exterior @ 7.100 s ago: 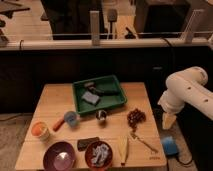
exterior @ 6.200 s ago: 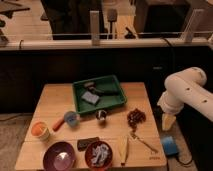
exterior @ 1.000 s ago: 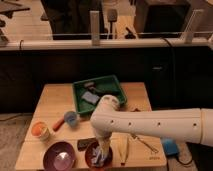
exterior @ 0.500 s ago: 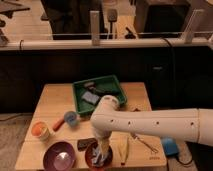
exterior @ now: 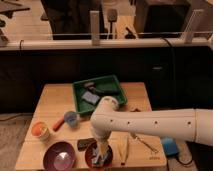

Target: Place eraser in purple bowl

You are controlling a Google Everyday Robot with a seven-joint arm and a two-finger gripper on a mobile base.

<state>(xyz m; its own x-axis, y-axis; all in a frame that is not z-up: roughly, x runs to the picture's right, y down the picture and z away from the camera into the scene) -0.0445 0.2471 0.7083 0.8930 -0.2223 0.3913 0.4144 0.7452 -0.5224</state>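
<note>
- My white arm [exterior: 150, 131] reaches in from the right edge and stretches left across the front of the wooden table [exterior: 55, 97]. It is a long smooth tube with a row of small dark dots along its side.
- The arm bends at a rounded joint near the table's middle, just in front of the green tray [exterior: 78, 100]. From there it turns straight down.
- My gripper [exterior: 102, 151] hangs below that joint with its pale fingers pointing down into the red-brown bowl [exterior: 88, 156]. The fingers stand apart and I see nothing between them.
- The eraser [exterior: 86, 144], a small flat dark block, lies on the table between the two bowls, just left of my gripper and not held.
- The purple bowl [exterior: 60, 156] sits at the front left, round and glossy with a paler centre. I see nothing inside it.
- About seven seconds ago my arm was folded up beyond the table's right edge. A second ago it already lay across the table as it does now, and the pose looks unchanged since.
- The eraser and both bowls are where they were before.
- The red-brown bowl holds something pale and crumpled. I cannot tell what.
- An orange cup [exterior: 40, 131] stands at the left, and a blue cup [exterior: 71, 118] is near it.
- The tray is rectangular with raised walls and holds a grey-blue square pad [exterior: 91, 97].
</note>
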